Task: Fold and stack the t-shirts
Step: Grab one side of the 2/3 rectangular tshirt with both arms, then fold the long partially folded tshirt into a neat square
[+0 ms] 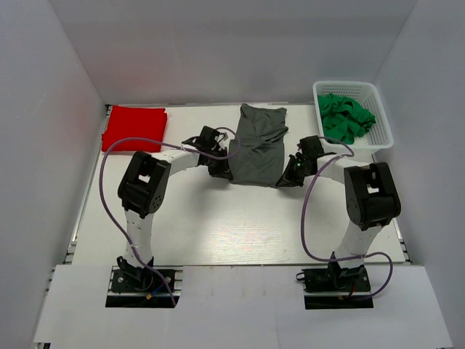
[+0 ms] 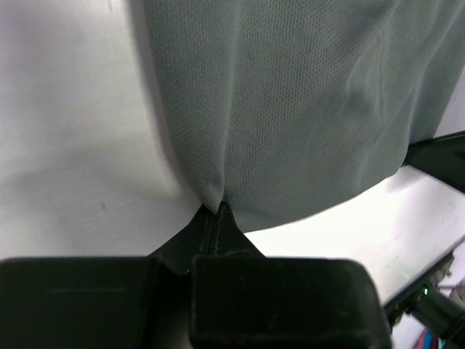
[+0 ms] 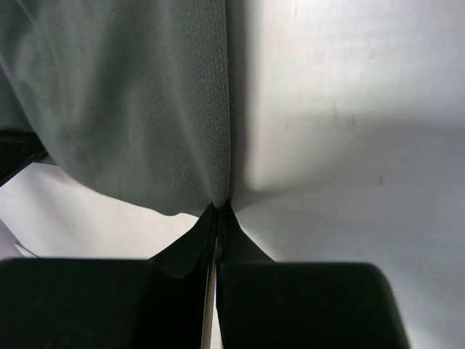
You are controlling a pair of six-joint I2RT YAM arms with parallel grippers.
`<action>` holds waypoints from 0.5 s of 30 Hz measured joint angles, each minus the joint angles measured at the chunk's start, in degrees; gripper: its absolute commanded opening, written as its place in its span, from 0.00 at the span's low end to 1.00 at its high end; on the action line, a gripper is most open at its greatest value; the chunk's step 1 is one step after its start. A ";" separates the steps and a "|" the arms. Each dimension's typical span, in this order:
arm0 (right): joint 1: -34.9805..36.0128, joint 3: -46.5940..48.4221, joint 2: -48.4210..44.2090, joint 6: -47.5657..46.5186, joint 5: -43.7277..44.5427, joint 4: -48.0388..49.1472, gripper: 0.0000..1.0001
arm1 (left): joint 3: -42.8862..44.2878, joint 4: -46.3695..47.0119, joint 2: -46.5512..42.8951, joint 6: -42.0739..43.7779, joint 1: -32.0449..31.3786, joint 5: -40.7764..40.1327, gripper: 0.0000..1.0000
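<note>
Left of the grey t-shirt [image 1: 258, 145], pinched mid-fold in the shut jaws of left gripper [image 2: 219, 208] and right gripper [image 3: 220, 206], the red t-shirt [image 1: 134, 127] looks folded, unstacked.

Top view high, facing down on table [image 1: 218, 225], wrist views close against shared grey t-shirt [image 1: 260, 149]

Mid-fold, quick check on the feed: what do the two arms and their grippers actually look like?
Both arms match: the left arm and right arm have white links with bulky black joint housings, on black base plates. A purple cable loops loosely along each. The left gripper and right gripper are matte black, blocky bodies tapering to thin tips. No markings visible.
</note>
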 measured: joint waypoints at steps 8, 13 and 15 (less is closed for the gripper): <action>1.81 -9.44 -19.26 -4.96 -3.39 -12.04 0.00 | -8.90 -12.50 -10.97 1.97 -1.66 5.88 0.00; 2.16 -11.06 -35.28 -7.93 -7.54 -25.75 0.00 | -8.92 -27.21 -21.42 4.68 -3.28 10.43 0.00; 2.16 -9.81 -38.71 -9.16 -8.61 -30.71 0.00 | -6.21 -32.44 -24.65 5.70 -3.45 11.96 0.00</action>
